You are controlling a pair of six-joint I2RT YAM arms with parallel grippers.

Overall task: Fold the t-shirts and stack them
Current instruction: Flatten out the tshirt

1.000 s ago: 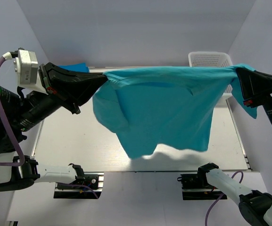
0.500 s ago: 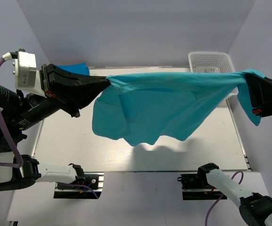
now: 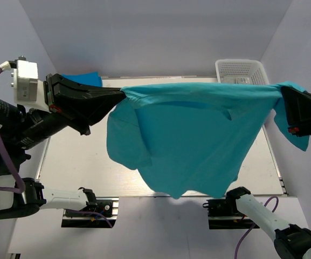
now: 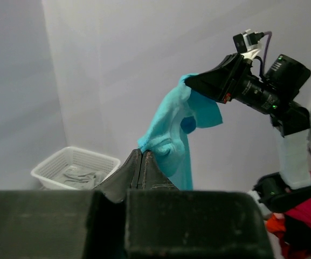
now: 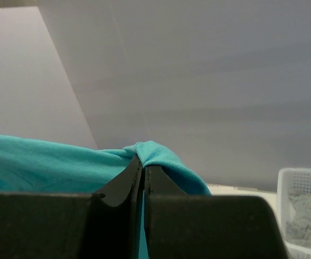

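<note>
A bright turquoise t-shirt [image 3: 193,135] hangs spread in the air between my two grippers, high above the table. My left gripper [image 3: 123,93] is shut on its left top corner; the pinched fabric shows in the left wrist view [image 4: 163,143]. My right gripper [image 3: 281,91] is shut on its right top corner, with a loose flap hanging past it; the cloth shows in the right wrist view [image 5: 150,151]. The shirt's lower hem hangs near the table's front edge. A deeper blue t-shirt [image 3: 85,79] lies at the back left. Pale grey fabric [image 4: 80,175] lies in the basket.
A white lattice basket [image 3: 240,71] stands at the back right corner of the table [image 3: 74,162]. The arm bases [image 3: 90,205] sit at the near edge. White walls close in the sides and back.
The shirt's lower part swung up and back half a second ago and has now dropped forward and down toward the front edge. Both grippers kept their hold; the right one moved slightly outward.
</note>
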